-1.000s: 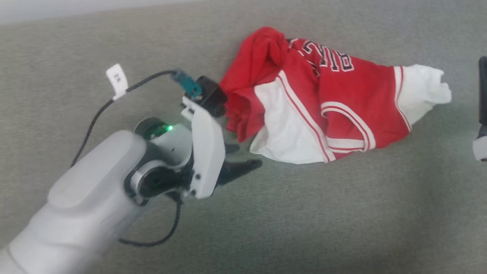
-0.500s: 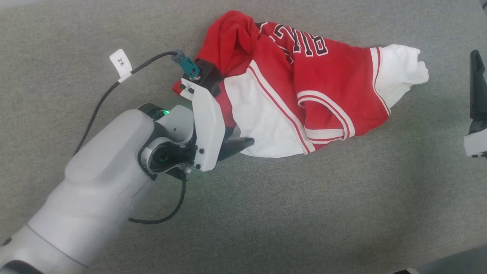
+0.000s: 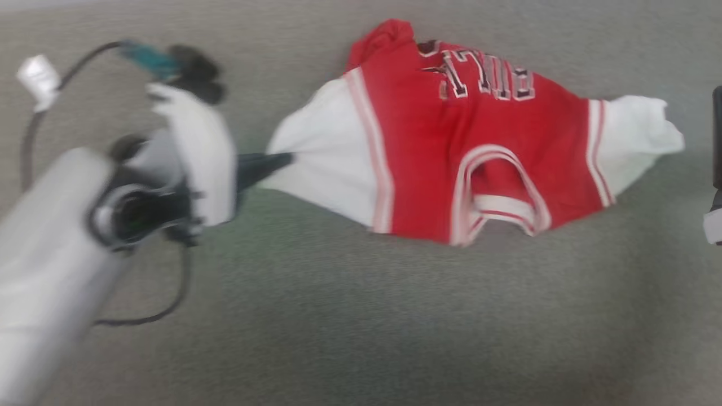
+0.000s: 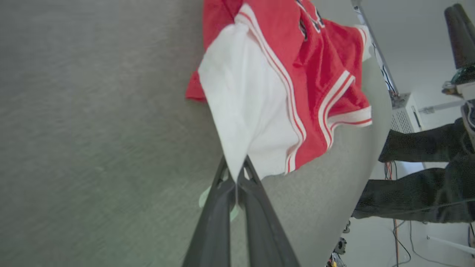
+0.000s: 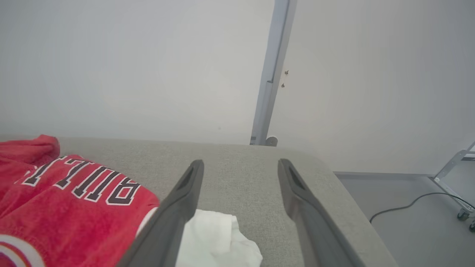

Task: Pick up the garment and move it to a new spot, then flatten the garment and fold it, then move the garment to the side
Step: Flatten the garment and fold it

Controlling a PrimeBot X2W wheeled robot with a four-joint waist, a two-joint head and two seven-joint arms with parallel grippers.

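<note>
The garment is a red jersey with white side panels, striped trim and black lettering, lying stretched across the grey surface. My left gripper is at its left end, shut on the corner of the white panel. In the left wrist view the two fingers meet on that white cloth, and the garment trails away from them. My right gripper is open with nothing between its fingers, just past the garment's right white panel. One of its dark fingers shows at the head view's right edge.
A grey fabric-covered surface carries everything; its rounded edge lies past my right gripper. A black cable with a white tag loops from the left wrist. A person's dark-clad limbs and a white box stand beyond the edge.
My left gripper has shut on the white panel's corner and drawn it leftward, stretching the bunched garment out. The head view has also shifted. The right gripper stays open.
</note>
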